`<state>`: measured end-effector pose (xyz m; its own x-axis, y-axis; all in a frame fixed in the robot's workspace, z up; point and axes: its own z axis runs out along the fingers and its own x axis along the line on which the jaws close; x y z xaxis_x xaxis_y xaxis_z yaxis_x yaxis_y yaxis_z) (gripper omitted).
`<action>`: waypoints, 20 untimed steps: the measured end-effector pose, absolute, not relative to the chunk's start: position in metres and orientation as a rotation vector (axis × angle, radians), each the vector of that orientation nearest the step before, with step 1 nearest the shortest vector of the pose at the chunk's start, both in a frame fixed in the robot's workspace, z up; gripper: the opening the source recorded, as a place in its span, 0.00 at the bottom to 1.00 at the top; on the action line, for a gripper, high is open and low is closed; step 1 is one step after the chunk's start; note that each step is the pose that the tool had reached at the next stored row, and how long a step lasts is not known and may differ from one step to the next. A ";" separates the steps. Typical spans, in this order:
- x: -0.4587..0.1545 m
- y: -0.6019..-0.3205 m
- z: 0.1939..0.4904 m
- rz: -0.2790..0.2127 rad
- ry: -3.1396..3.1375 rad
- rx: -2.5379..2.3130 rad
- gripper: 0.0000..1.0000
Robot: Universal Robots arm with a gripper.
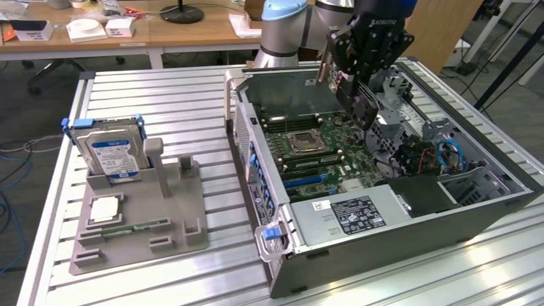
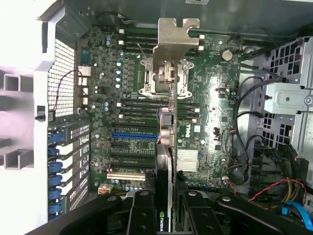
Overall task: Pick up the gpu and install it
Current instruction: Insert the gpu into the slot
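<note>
My gripper (image 1: 355, 86) hangs over the open computer case (image 1: 255, 137), shut on the gpu (image 1: 364, 108). The card points down toward the motherboard (image 1: 319, 143) without touching it. In the wrist view the gpu (image 2: 169, 147) appears edge-on between my black fingers (image 2: 142, 215), with its silver bracket (image 2: 177, 36) at the far end. It hovers over the processor socket (image 2: 164, 78) and the expansion slots, among them a blue slot (image 2: 134, 136). My gripper (image 2: 166, 213) clamps the card's near end.
A grey parts stand (image 1: 140, 217) on the slatted table holds a blue-labelled hard drive (image 1: 111, 150), a processor (image 1: 104, 209) and a RAM stick (image 1: 136, 227). Cables and drive cages (image 1: 434, 153) fill the case's side toward the exterior view's right. Desks stand behind.
</note>
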<state>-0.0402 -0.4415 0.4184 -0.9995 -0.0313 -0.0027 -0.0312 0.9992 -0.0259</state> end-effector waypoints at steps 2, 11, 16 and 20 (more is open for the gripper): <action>-0.040 -0.441 0.418 -0.041 3.138 -0.061 0.26; -0.040 -0.441 0.418 -0.040 3.134 -0.144 0.26; -0.040 -0.441 0.418 -0.040 3.131 -0.192 0.26; -0.040 -0.441 0.417 -0.040 3.128 -0.230 0.26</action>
